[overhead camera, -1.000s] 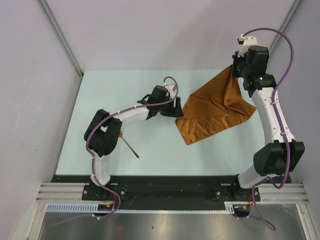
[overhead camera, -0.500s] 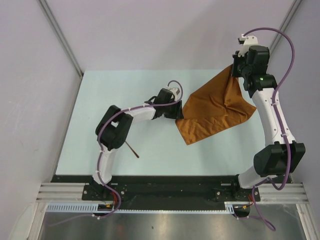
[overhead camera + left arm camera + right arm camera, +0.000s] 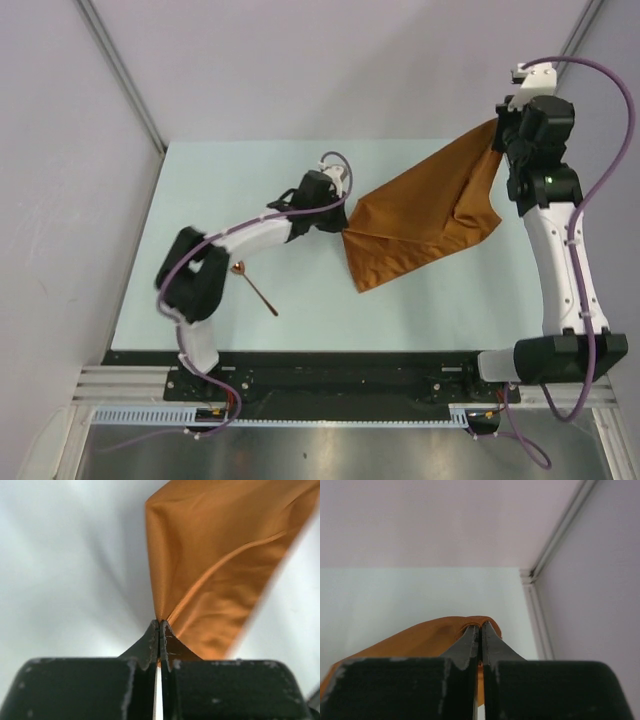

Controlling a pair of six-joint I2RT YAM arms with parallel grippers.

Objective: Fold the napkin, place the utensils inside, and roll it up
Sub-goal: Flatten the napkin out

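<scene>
The left gripper (image 3: 159, 626) is pinched tight on a corner of the napkin (image 3: 220, 555). Its scuffed black fingers meet, and rust-orange cloth fans out from their tips in smooth, soft folds. The right gripper (image 3: 481, 628) is likewise clamped on another corner, a rounded hem bulging over its tips. From above, the napkin hangs stretched between the two, raised at the right corner and sagging in creases toward the pale table (image 3: 250, 180). The spoon (image 3: 258, 292), with a thin dark handle and a small copper bowl, lies on the table beside the left arm's elbow, well apart from the cloth.
</scene>
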